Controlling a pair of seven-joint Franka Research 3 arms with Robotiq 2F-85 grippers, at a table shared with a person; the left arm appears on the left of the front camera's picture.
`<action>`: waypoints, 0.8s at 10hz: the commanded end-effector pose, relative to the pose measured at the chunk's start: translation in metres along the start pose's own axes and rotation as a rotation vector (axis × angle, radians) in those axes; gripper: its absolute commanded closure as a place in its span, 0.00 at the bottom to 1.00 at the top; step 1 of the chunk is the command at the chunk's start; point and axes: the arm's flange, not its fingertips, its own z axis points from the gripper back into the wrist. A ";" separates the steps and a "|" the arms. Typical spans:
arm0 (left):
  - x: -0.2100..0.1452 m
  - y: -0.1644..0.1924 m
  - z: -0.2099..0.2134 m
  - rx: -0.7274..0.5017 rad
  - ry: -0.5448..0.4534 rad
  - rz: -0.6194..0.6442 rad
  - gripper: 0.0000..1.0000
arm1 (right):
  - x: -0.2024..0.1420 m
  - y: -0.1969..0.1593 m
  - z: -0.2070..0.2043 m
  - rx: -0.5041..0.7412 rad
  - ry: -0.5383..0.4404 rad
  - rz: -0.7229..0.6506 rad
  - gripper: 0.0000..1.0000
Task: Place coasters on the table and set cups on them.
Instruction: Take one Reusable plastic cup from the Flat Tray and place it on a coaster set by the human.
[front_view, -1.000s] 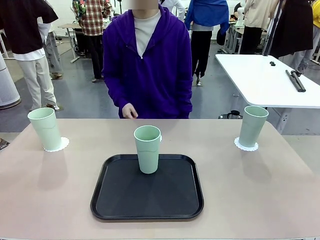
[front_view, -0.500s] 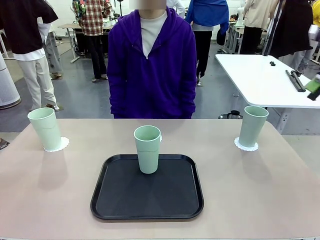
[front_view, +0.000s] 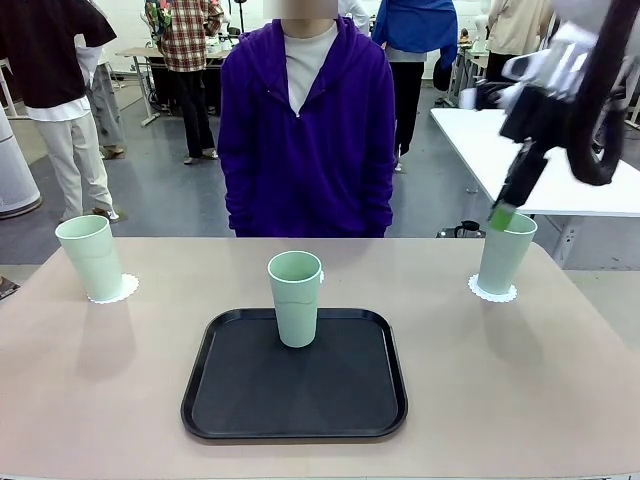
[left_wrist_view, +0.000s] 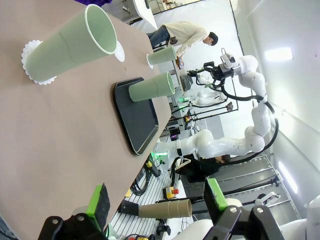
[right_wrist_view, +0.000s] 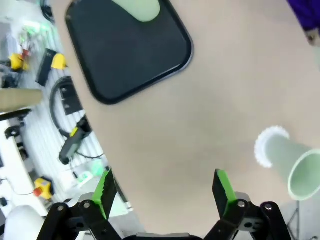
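Front view first. The right gripper (front_view: 504, 212) is a smear up at the right and its arm is cut by the frame edge. Only one green tip reads, so the gap can't be judged from here. That tip hangs just above the rim of the right cup (front_view: 505, 256), which stands on its coaster (front_view: 493, 292). Well away to the gripper's side, the left cup (front_view: 90, 258) stands on a coaster (front_view: 113, 290) too. Between them, the middle cup (front_view: 295, 300) stands on the black tray (front_view: 330, 395) and hides all but a sliver of the third coaster (front_view: 321, 275). The count is three cups, three coasters and one tray on the table (front_view: 520, 380). A person in a purple hoodie (front_view: 305, 140) stands across it.

Left wrist view now. The left gripper (left_wrist_view: 156, 200) has its fingers spread wide with nothing between them. Ahead and off to one side lies the left cup (left_wrist_view: 67, 42), its rim covering part of the third coaster (left_wrist_view: 120, 50). Beyond come the tray (left_wrist_view: 137, 115) with the middle cup (left_wrist_view: 150, 87), then the right cup (left_wrist_view: 162, 55), its coaster showing as a white edge at the base.

Right wrist view. The right gripper (right_wrist_view: 164, 190) has its fingers apart and empty over bare table. Just beside one finger is the right cup (right_wrist_view: 292, 162) on its coaster (right_wrist_view: 267, 142), clipped by the frame edge. Ahead is the tray (right_wrist_view: 130, 55), with the middle cup (right_wrist_view: 137, 7) cut off at the top.
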 end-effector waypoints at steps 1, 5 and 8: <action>0.000 -0.002 0.001 0.011 -0.001 0.004 0.00 | 0.017 0.004 -0.040 -0.100 0.013 0.037 0.00; 0.000 -0.002 0.001 0.011 -0.001 0.004 0.00 | 0.045 0.004 -0.083 0.017 -0.034 0.102 0.00; 0.000 -0.002 0.001 0.011 -0.001 0.004 0.00 | 0.043 0.009 -0.072 -0.058 0.002 0.098 0.00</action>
